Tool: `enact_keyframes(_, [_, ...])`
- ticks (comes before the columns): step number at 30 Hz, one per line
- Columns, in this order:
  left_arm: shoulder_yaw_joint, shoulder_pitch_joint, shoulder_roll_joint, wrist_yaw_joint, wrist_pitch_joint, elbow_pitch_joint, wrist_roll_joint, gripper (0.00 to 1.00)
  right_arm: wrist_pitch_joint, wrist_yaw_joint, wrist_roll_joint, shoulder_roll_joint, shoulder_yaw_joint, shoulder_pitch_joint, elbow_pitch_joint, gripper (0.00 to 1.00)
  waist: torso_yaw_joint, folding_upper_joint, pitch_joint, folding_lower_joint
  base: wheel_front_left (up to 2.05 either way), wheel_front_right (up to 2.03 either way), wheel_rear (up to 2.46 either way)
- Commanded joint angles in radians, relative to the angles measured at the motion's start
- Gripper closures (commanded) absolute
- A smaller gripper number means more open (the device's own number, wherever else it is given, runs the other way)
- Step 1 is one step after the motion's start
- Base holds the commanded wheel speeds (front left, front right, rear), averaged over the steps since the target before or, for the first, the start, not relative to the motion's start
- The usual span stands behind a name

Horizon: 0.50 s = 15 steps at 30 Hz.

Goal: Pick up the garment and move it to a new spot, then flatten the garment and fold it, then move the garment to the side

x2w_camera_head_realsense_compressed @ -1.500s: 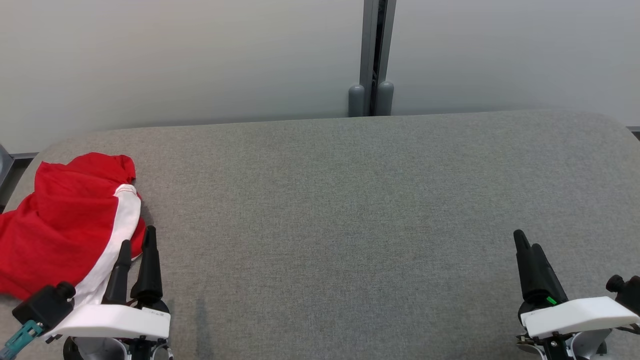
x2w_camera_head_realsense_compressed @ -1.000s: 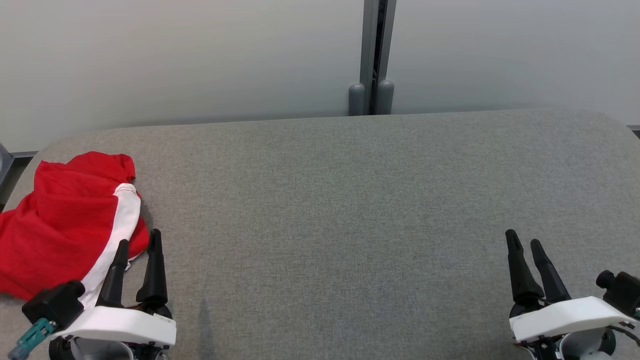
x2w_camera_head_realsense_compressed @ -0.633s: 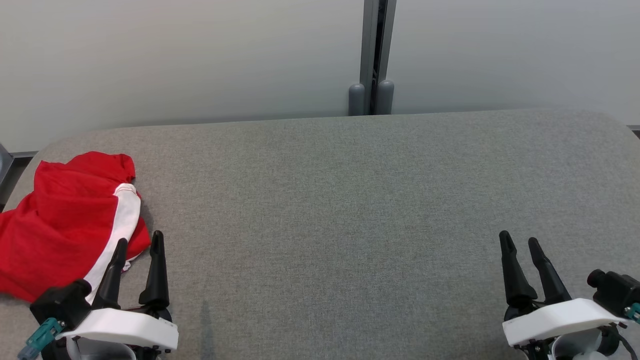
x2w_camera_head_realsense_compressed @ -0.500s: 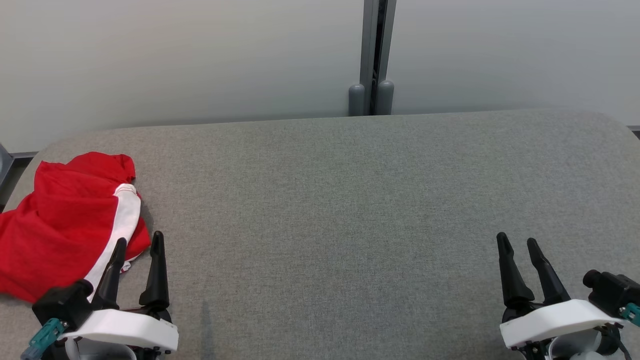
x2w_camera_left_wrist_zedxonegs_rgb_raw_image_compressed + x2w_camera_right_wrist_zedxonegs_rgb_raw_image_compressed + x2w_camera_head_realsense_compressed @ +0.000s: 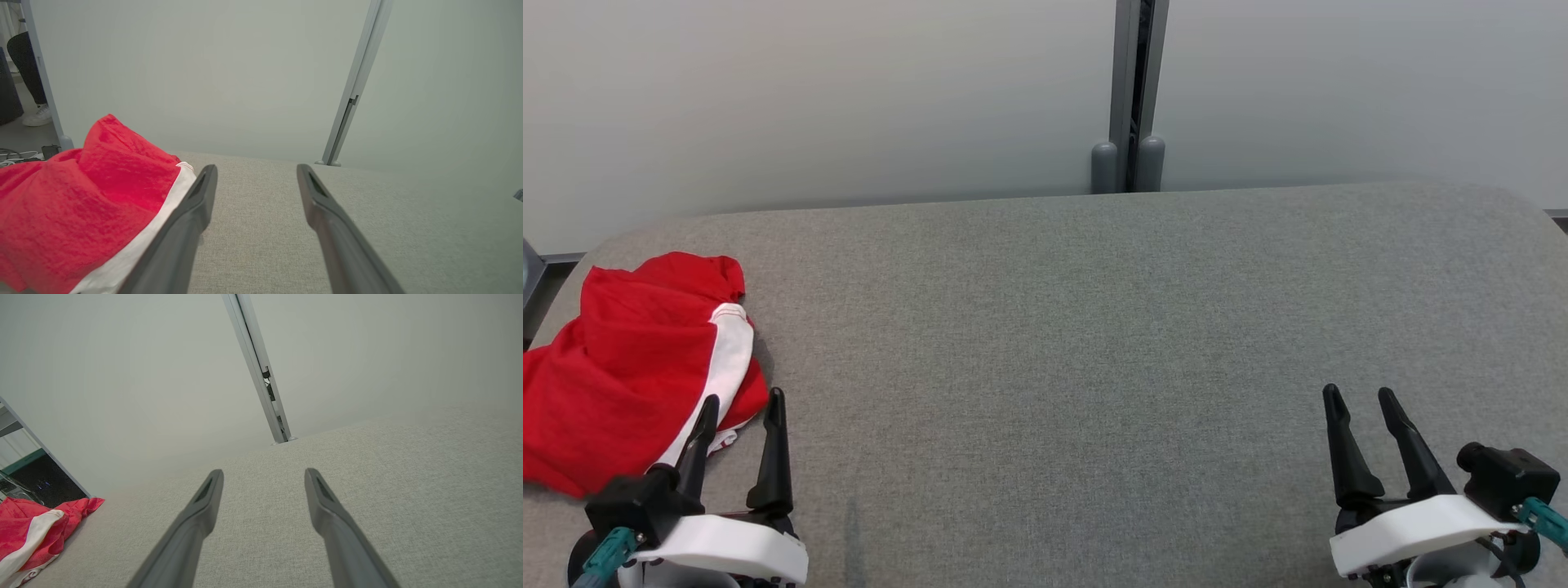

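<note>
Crumpled red-and-white garment [image 5: 621,367], table's left

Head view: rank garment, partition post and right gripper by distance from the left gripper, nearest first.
1. garment: at the table's left end, its edge right beside the left gripper.
2. partition post: behind the table's far edge at centre.
3. right gripper: near edge at far right.

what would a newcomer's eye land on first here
The red garment with a white stripe, crumpled at the left end of the grey fabric table. Next, the two dark-fingered tools at the near edge: the left tool open right beside the garment, the right tool open over bare fabric at the far right.
</note>
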Motion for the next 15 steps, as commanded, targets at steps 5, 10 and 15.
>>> enact_keyframes(5, [0.010, -0.007, 0.015, -0.006, -0.017, 0.004, 0.059, 0.00, -0.021, 0.004, -0.058, -0.009, 0.003, -0.015, -0.003, 0.00, 0.000, 0.0000, 0.000, 0.0000, 0.00, 0.00, 0.00])
enact_keyframes(10, [0.014, -0.010, 0.016, -0.008, -0.027, 0.011, 0.101, 0.00, -0.032, 0.004, -0.098, -0.009, 0.004, -0.014, -0.003, 0.00, 0.000, 0.0000, 0.000, 0.0000, 0.00, 0.00, 0.00])
enact_keyframes(15, [0.020, -0.009, 0.012, -0.016, -0.040, 0.028, 0.138, 0.00, -0.044, 0.005, -0.135, -0.010, 0.005, -0.012, 0.001, 0.00, 0.001, 0.0000, 0.000, 0.0000, 0.00, 0.00, 0.00])
